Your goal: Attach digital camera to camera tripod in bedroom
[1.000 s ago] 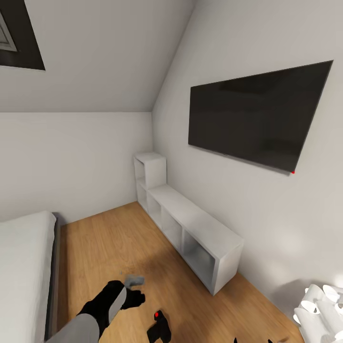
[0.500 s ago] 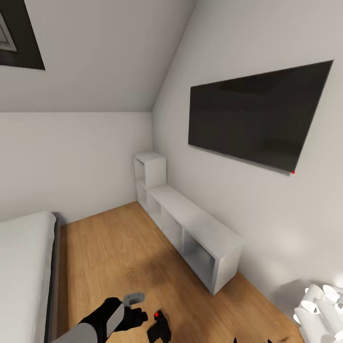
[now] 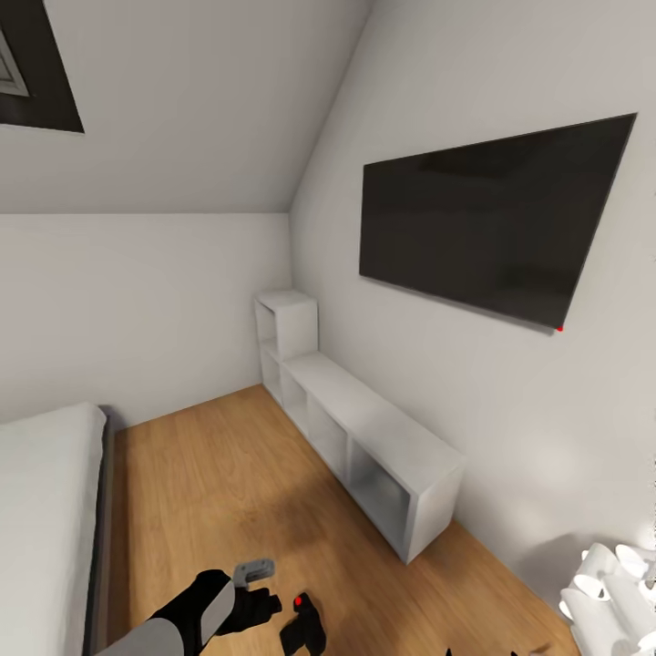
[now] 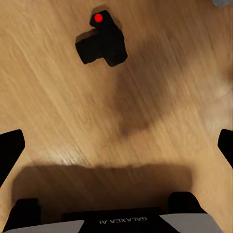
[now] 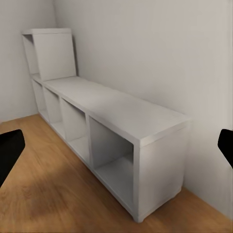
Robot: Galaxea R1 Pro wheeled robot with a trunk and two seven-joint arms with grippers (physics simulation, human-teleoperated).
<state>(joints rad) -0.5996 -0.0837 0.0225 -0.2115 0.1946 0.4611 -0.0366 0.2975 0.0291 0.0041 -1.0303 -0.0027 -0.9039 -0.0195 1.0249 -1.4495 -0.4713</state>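
- Attic bedroom: sloped white ceiling, wood floor [image 3: 219,474], a bed [image 3: 46,510] at the left and a TV [image 3: 487,219] on the right wall above a low white shelf [image 3: 364,437].
- Camera [image 3: 303,624] lies on the floor at the bottom of the head view, apart from the shelf and bed; in the left wrist view the camera [image 4: 103,41] sits ahead of the open fingers, untouched.
- Red button [image 4: 98,18] marks one end of the body. Its long axis seems to run from the button end toward the bulkier end, slanting across the floorboards, but which way the lens faces I cannot tell.
- Left gripper [image 3: 258,592] has dropped lower and closer to the camera than a second ago, and now hangs short of it. That reads as the approach to a pick-up, with the grasp not yet made.
- Left jaws are spread wide, both tips at the frame's edges, holding nothing.
- Right fingers [image 5: 9,150] are likewise parted and empty, facing the shelf [image 5: 111,126].
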